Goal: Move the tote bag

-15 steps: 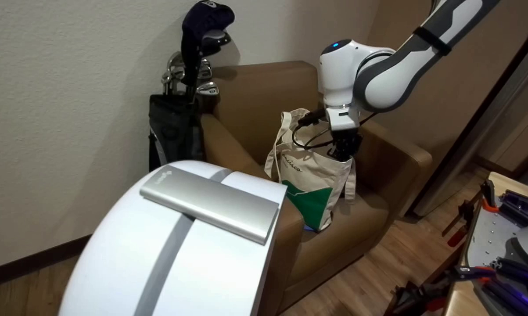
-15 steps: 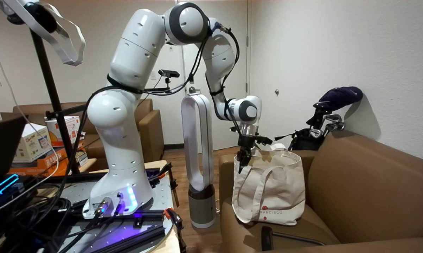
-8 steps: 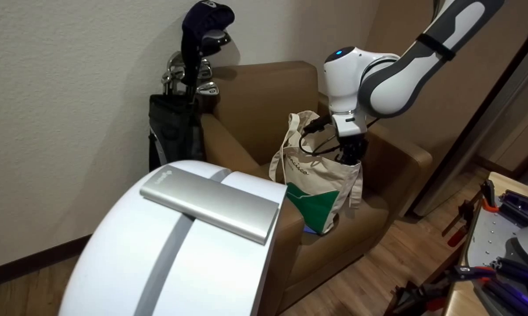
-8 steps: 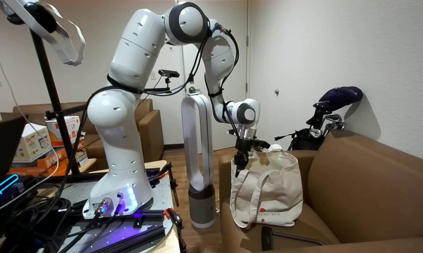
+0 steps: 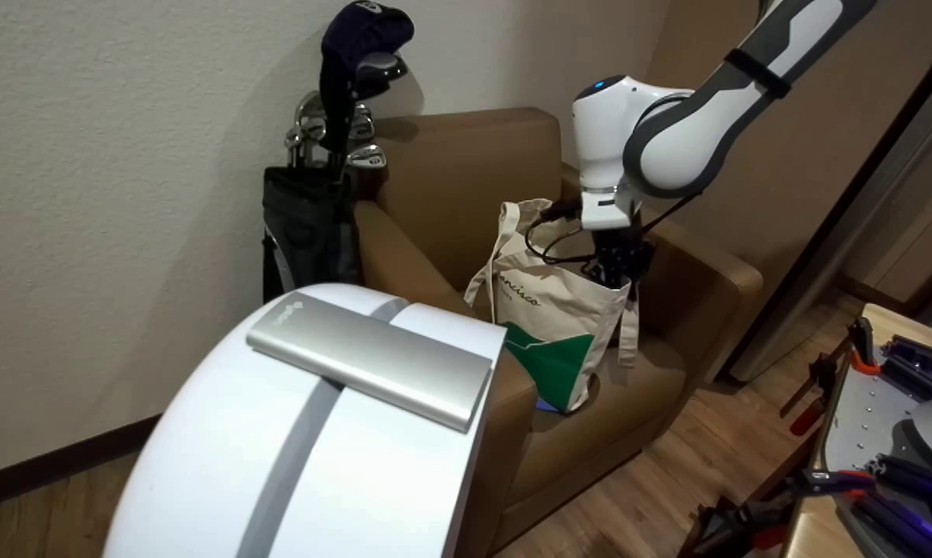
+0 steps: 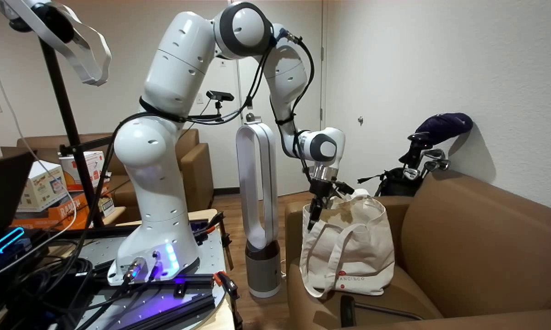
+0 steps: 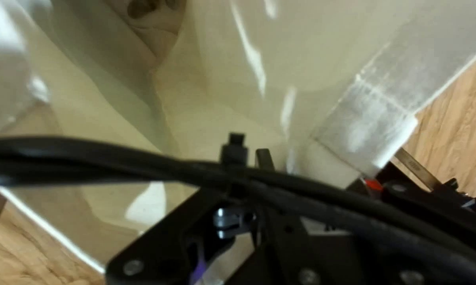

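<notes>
Two fingers point(image 6: 314, 217) opening at the rim of one tote bag point(image 6: 364, 256), one armchair point(image 5: 473, 167) beneath, one golf bag point(image 5: 311, 221) nearby.

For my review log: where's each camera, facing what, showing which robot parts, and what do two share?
In an exterior view: near the armchair, facing across it toward the golf bag; arm, base and hand show.
In an exterior view: behind a white casing, facing down at the armchair; outer arm, hand and base edge show.
Wrist view: on the wrist, facing down into the tote bag; hand and cables show.
Both exterior views share the tote bag, from opposite sides.
</notes>
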Robot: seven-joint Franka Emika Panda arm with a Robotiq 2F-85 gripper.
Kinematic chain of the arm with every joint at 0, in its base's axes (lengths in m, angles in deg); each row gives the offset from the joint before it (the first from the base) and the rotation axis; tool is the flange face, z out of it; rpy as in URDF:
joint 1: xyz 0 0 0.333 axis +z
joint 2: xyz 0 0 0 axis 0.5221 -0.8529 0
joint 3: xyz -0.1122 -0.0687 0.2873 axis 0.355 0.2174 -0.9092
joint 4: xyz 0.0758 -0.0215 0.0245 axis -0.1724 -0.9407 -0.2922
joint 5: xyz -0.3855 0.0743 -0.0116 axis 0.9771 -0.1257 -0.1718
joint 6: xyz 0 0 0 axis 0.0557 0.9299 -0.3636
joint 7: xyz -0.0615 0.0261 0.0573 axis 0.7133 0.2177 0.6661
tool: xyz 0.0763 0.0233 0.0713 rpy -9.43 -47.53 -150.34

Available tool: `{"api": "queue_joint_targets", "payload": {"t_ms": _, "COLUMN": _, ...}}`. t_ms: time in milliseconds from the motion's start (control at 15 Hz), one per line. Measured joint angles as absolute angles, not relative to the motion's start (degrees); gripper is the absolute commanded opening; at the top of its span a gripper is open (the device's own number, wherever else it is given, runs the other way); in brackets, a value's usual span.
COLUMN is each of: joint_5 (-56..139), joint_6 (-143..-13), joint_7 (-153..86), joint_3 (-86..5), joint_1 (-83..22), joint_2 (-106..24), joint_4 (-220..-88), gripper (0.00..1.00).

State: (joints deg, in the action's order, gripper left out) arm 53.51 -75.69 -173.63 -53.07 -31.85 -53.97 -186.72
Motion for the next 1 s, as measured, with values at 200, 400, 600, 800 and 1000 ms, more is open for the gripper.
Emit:
{"api": "queue_joint_targets", "payload": {"t_ms": 200, "joint_5": 49.9, "joint_6": -75.8, "joint_7": -167.2, "joint_3": -53.4, "joint_1": -31.3, "joint_2": -53.8, "joint_4": -184.2, "gripper": 0.79}}
{"api": "queue_joint_targets", "payload": {"t_ms": 400, "joint_5": 48.8, "joint_6": -76.0, "joint_7": -159.1, "joint_3": -53.4, "joint_1": -30.3, "joint_2": -52.9, "joint_4": -182.1, "gripper": 0.98}}
{"api": "queue_joint_targets", "payload": {"t_ms": 600, "joint_5": 47.2, "joint_6": -76.1, "joint_7": -151.6, "joint_3": -53.5, "joint_1": -29.9, "joint_2": -51.3, "joint_4": -180.6, "gripper": 1.0}}
{"api": "queue_joint_targets", "payload": {"t_ms": 800, "joint_5": 45.0, "joint_6": -75.9, "joint_7": -144.5, "joint_3": -53.5, "joint_1": -29.7, "joint_2": -49.0, "joint_4": -179.0, "gripper": 1.0}}
{"api": "queue_joint_targets", "payload": {"t_ms": 1000, "joint_5": 44.2, "joint_6": -75.7, "joint_7": -135.9, "joint_3": -53.5, "joint_1": -29.5, "joint_2": -46.6, "joint_4": -177.5, "gripper": 1.0}}
